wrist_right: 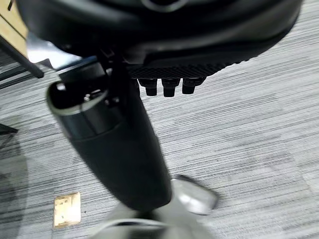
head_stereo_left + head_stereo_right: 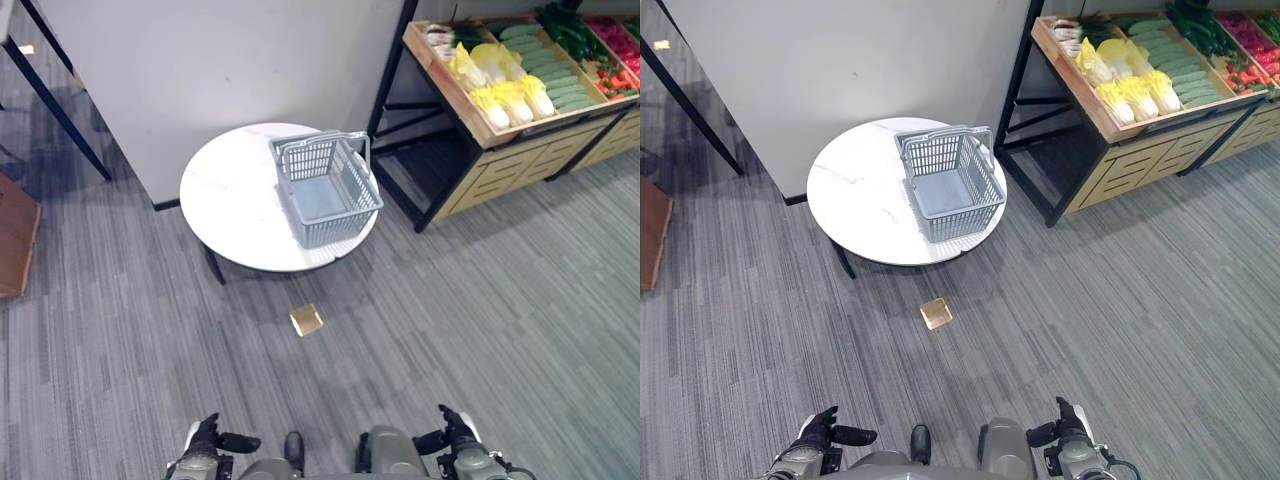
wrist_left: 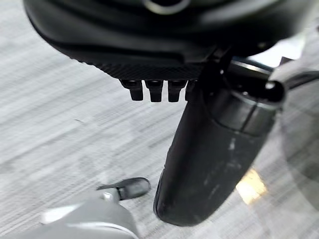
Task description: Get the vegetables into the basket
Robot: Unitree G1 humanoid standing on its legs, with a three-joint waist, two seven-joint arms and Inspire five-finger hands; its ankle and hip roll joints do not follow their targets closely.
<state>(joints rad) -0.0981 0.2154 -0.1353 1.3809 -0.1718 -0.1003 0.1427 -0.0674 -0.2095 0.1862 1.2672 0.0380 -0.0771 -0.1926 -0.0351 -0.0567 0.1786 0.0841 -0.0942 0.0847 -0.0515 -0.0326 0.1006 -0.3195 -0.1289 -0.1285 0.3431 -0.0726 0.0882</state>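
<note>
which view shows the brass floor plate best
The right wrist view: the brass floor plate is closest there, with its square outline plain on the carpet. Both eye views show it small, on the carpet in front of the round table. The left wrist view catches it as a blurred glint.

Even, soft overhead light is filling the room, leaving the carpet [image 2: 480,300] evenly grey. The white table [image 2: 230,190] is shining brightest, nearly washing out at its top, and is laying a soft shadow on the carpet at its near edge. The basket [image 2: 325,190] is casting only a faint shade on the tabletop. Under the stand [image 2: 520,150] the space is falling dark, while the vegetables [image 2: 505,95] on it are glowing vividly. The floor plate [image 3: 251,185] is glinting yellow. The left hand [image 3: 214,164] is catching small highlights on its thumb. Straight lines are bowing slightly towards the edges of the head views.
</note>
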